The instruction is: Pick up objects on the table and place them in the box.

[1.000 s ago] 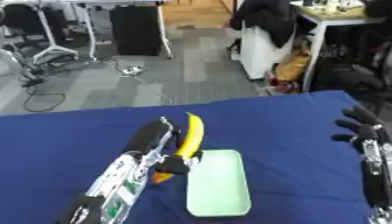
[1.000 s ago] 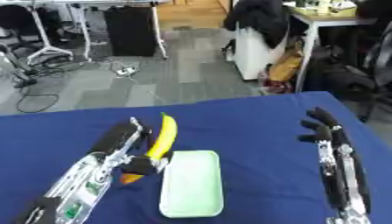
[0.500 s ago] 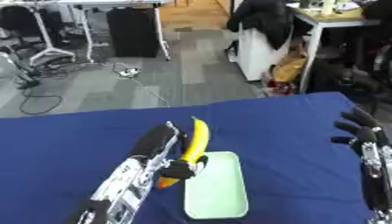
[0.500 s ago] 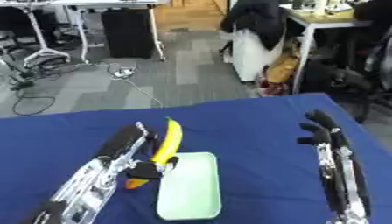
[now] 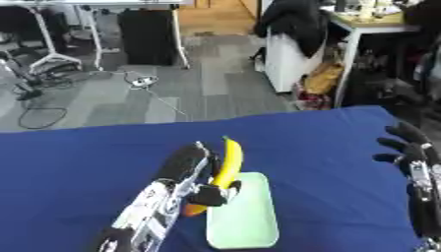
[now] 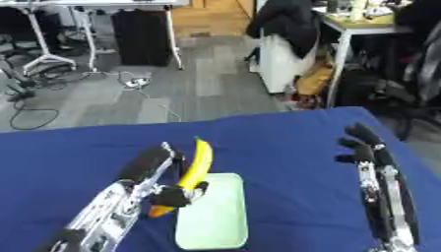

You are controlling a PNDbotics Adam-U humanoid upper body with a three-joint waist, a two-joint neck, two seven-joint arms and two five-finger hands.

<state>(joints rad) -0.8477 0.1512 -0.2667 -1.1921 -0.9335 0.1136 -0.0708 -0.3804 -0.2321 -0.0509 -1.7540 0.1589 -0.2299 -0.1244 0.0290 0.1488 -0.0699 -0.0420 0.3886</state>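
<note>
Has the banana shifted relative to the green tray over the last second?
Yes. The banana, held in the left hand, has moved slightly right toward the green tray; its lower end is still to the left of the tray.

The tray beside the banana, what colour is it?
The tray is pale green, plain with no pattern. It shows best in the right eye view.

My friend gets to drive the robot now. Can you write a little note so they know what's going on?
Left hand: shut on the banana, holding it beside the left edge of the pale green box on the blue table.
Right hand: open, idle at the right side, holding nothing.
Done: banana picked up.
Left: set the banana in the box, which looks empty. I can see no other loose objects on the table.
</note>
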